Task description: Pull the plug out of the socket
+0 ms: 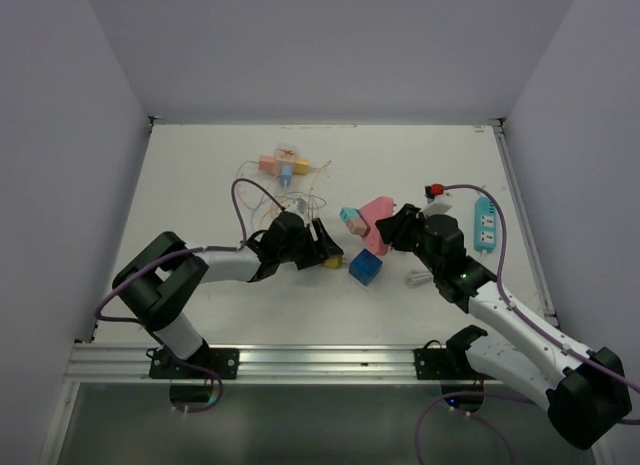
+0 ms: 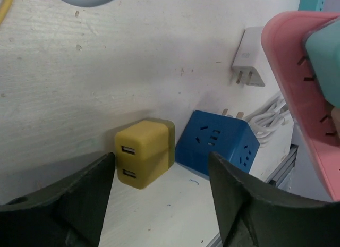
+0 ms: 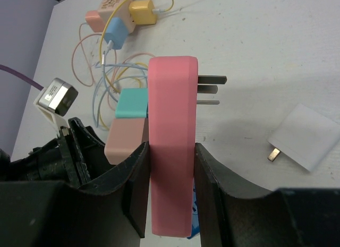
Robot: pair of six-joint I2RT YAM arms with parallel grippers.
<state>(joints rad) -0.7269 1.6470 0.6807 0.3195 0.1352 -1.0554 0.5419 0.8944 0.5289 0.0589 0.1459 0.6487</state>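
Pink plastic fills the right gripper (image 3: 171, 147): its fingers are clamped on the two broad faces of the pink socket (image 3: 170, 87), which stands edge-up between them, its own metal prongs (image 3: 211, 87) jutting off to that gripper's right. The plug (image 3: 131, 104), a teal and pale-pink block, is seated in the opposite face, just left of the gripper's left finger. Its long axis runs square to that face, straight toward the left arm. The left gripper (image 2: 162, 170) is the nearer free one, its fingers spread wide with nothing between them. From it the plug lies ahead, high and to the right, at the very edge of its wrist view, so it is not lined up on it yet. Directly ahead between its fingers is a yellow charger (image 2: 144, 151) touching a blue cube socket (image 2: 217, 143); both sit low, under the likely line of approach, and could be nudged if the fingers travel low. A white charger (image 3: 303, 146) lies well right of the right gripper, and a cluster of adapters (image 3: 119, 18) with looped cables sits far ahead, out of the way.
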